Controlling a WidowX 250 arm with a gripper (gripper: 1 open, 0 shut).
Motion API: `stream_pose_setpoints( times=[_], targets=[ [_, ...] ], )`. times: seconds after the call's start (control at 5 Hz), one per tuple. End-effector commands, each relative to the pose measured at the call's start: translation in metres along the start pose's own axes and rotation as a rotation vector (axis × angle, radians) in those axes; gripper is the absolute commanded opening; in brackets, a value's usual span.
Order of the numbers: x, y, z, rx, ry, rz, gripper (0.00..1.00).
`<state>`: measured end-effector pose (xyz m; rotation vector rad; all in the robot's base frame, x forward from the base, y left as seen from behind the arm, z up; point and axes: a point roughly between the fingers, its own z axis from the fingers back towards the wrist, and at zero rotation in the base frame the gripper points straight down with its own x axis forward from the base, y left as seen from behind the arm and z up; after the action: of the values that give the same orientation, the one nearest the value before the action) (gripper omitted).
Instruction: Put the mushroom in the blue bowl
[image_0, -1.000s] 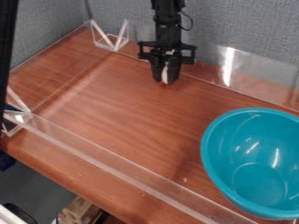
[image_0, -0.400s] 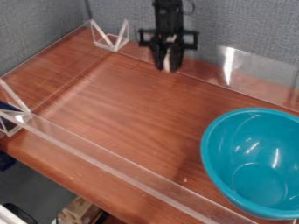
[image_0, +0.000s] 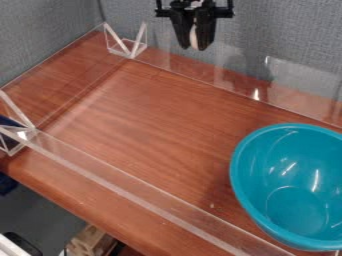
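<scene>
Since the earlier frames your gripper (image_0: 198, 38) has risen from just above the table to the top edge of the view, against the grey back wall (image_0: 287, 30); nothing else has shifted. Nearest you, at the lower right, sits the blue bowl (image_0: 254, 165), upright and with nothing inside, its rim cut off by the frame edge. It rests on the wooden table (image_0: 134, 120), which is fenced by a low clear plastic wall (image_0: 127, 190). Farther back, the gripper points downward with its jaws drawn close together. Between the fingers a pale, rounded shape shows, which appears to be the mushroom (image_0: 201, 36), held well above the table and well apart from the bowl.
</scene>
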<state>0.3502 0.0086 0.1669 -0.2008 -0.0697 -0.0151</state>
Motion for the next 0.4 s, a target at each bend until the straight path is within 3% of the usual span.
stream_pose_setpoints(
  times=[0.0, 0.2],
  targets=[
    [-0.019, -0.024, 0.018, -0.012, -0.036, -0.071, 0.00],
    [-0.038, -0.051, 0.007, -0.031, 0.005, -0.136, 0.00]
  ],
)
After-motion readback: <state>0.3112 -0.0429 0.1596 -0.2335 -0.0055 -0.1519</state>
